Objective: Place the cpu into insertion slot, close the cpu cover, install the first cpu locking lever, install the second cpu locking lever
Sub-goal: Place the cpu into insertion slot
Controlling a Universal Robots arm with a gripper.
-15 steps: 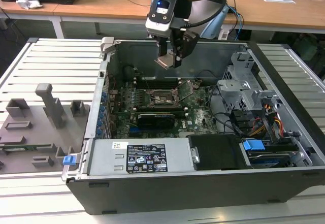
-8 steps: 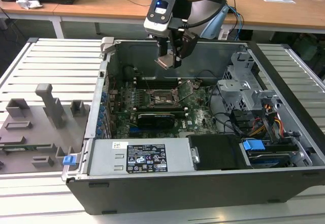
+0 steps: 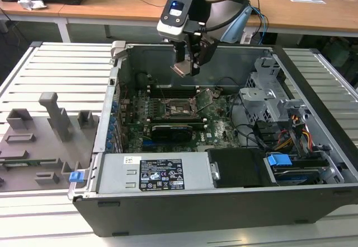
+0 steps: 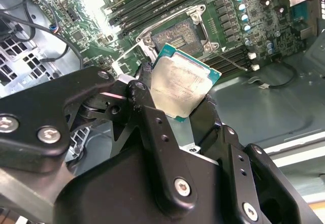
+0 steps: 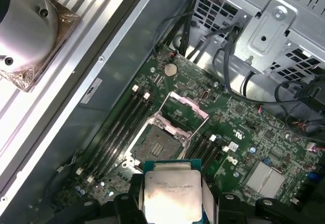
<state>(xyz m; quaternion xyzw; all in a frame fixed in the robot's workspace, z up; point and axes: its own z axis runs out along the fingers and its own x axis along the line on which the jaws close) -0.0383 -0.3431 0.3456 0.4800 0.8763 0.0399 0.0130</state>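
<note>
The jaws were seen clenched on the cpu (image 4: 184,83), which was gripped by two opposite edges with its silvery-grey top showing in both wrist views and its green rim visible along two sides. In the exterior view the cpu (image 3: 183,69) was held tilted in the air above the open computer case (image 3: 168,216), well clear of the green board (image 3: 219,125) on the case floor. The insertion slot (image 5: 161,145) lay uncovered on that board, its dark centre exposed and nothing seated in it; in the first wrist view the cpu (image 5: 171,197) was seen just short of it, apart and not touching. The cpu cover (image 5: 189,106) was swung up off the slot, its thin metal frame standing raised at the slot's far edge. Long black memory slots (image 5: 119,130) were seen running along both sides of the slot. In the exterior view the insertion slot (image 3: 179,108) sat near the middle of the board, with a long black card (image 3: 173,129) just in front of it and a labelled metal box (image 3: 161,174) nearer the camera. A grey drive cage (image 3: 263,98) stood at the exterior view's right. The case rested on a slatted metal table (image 3: 61,62), beside a grey moulded tray (image 3: 31,143) at the exterior view's left.
</note>
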